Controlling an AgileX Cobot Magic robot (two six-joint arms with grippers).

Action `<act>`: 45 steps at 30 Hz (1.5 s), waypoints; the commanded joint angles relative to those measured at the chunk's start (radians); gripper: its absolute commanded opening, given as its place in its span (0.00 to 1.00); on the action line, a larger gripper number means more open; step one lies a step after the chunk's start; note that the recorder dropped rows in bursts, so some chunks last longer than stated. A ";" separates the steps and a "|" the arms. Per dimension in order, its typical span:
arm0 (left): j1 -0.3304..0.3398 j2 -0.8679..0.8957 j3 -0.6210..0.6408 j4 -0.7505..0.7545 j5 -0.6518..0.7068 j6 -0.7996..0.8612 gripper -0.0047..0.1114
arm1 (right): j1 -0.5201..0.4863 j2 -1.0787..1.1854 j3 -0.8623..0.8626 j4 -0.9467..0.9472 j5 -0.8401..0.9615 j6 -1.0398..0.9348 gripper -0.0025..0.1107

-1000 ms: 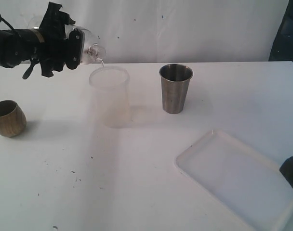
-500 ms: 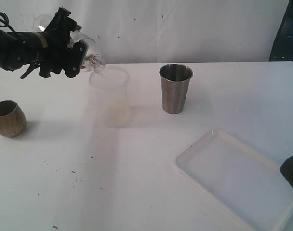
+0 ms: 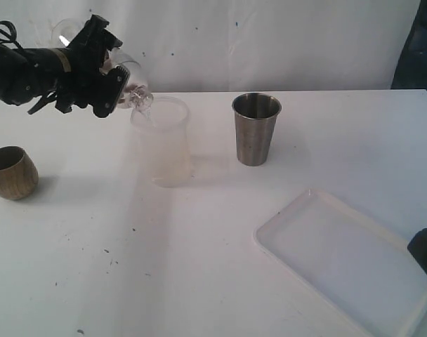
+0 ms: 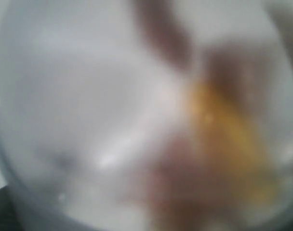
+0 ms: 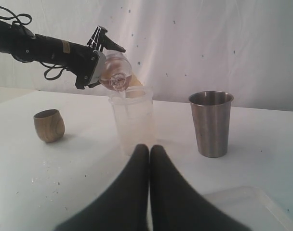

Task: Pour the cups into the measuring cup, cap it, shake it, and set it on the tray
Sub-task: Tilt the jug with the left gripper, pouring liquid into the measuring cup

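My left gripper is shut on the clear cup, which it holds tipped nearly on its side. The cup's rounded clear end hangs just over the rim of a frosted white cup. In the left wrist view the clear wall fills the frame as a blur. The wooden cup stands at the left, the steel tumbler right of the frosted cup. The white tray lies front right. My right gripper is shut and empty, well above the table near the tray, facing the frosted cup.
A white wall backs the table. Small dark specks dot the tabletop in front of the frosted cup. A dark object shows at the far right edge behind the table.
The left gripper has rolled and lowered slightly, bringing the clear end down to the frosted cup's rim. The thin stream seen a second ago still shows. The right arm is still.
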 commanded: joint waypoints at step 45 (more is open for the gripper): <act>-0.033 -0.016 -0.163 0.194 -0.101 0.023 0.04 | -0.012 -0.006 0.005 0.001 -0.027 -0.005 0.02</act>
